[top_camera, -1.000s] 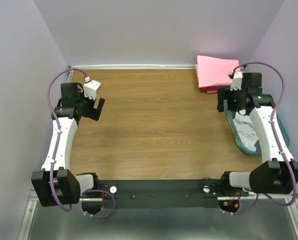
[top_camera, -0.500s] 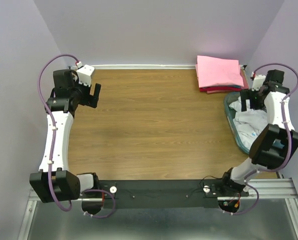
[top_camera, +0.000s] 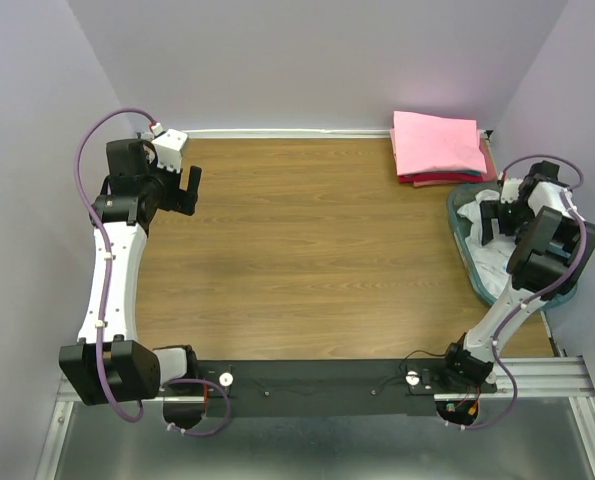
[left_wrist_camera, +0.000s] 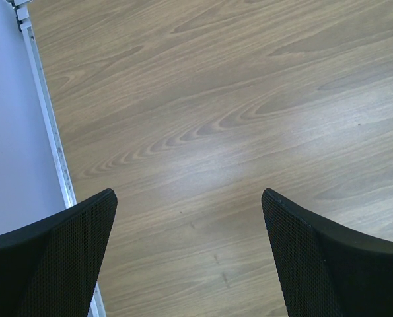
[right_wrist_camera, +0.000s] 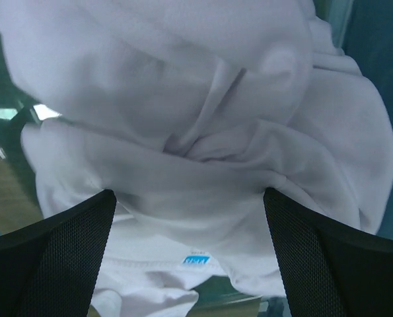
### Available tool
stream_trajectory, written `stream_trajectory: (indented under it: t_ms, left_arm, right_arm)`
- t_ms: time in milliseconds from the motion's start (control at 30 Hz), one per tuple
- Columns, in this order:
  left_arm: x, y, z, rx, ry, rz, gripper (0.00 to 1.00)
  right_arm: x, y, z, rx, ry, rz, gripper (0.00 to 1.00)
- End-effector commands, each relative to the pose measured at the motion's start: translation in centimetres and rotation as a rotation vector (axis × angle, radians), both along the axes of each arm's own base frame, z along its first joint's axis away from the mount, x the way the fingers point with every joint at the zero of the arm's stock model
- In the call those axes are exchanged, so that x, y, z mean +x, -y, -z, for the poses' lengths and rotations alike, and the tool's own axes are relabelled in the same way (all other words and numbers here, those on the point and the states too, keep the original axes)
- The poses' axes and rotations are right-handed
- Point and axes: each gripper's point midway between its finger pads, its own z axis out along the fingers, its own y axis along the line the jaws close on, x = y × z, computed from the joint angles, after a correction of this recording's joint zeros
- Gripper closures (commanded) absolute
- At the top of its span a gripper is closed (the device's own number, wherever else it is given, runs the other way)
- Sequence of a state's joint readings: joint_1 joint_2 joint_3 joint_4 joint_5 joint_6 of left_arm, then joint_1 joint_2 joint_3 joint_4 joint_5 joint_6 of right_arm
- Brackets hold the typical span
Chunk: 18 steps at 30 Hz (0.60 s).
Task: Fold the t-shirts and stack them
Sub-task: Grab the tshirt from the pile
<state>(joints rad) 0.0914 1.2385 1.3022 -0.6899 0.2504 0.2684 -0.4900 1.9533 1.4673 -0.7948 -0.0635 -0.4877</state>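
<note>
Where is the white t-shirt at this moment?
In the top view, the white t-shirt lies crumpled in the teal bin at the table's right edge, just nearer than the folded pink stack. The open right gripper hangs over it.

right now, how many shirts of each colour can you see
pink shirt: 1, folded, on top
red shirt: 1, only its edge shows under the pink one
white shirt: 1 at least, crumpled in the bin
total: 3 that can be told apart
</note>
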Motion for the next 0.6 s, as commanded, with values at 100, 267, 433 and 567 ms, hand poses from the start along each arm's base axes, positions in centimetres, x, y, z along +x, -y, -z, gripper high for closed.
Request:
stream_trajectory:
  t_ms: [100, 267, 433, 567]
  left_arm:
    - [-0.4, 0.3, -0.8, -0.003, 0.022, 0.015, 0.02]
    - [-0.7, 0.4, -1.0, 0.002, 0.013, 0.021, 0.02]
    - [-1.2, 0.2, -1.5, 0.006, -0.013, 0.024, 0.02]
    - [-1.1, -0.2, -4.2, 0.017, 0.053, 0.006, 0.02]
  right_arm:
    - [-1.3, -1.1, 5.2, 0.062, -0.070, -0.011, 0.01]
    - [-1.9, -2.1, 4.6, 0.092, -0.054, -0.041, 0.43]
    - [0.2, -2.0, -2.2, 0.042, 0.122, -0.096, 0.99]
    - [1.5, -3.2, -10.3, 0.048, 0.277, -0.161, 0.99]
